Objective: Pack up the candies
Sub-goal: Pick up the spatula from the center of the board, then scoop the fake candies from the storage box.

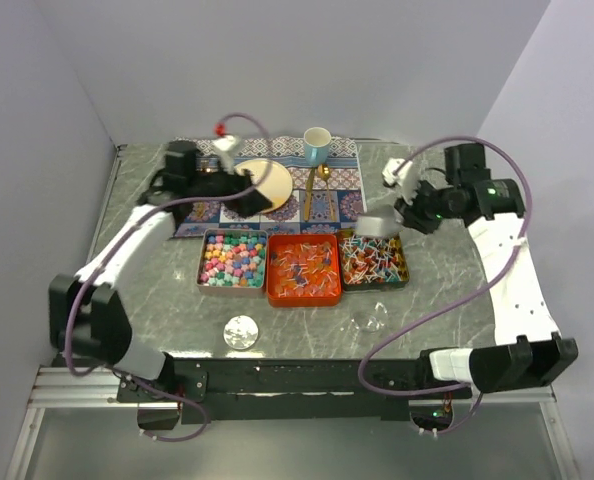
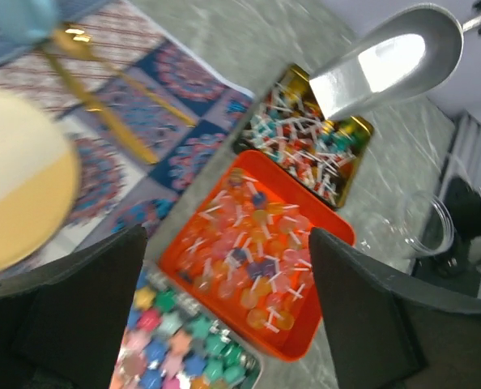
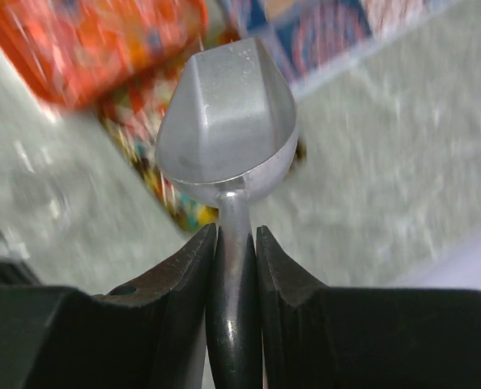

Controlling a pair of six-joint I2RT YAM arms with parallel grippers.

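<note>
L gripper open, empty; candies at 5 o'clock. R gripper clamps scoop handle; candies at 7 o'clock.

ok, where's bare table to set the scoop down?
Bare marble table left of the pastel-candy tin, and front right, past the clear container. A wide gap lies between that and the silvery disc. Crowded: three tins side by side, the mat behind them loaded, right hand holding the scoop over the right tin.
</note>
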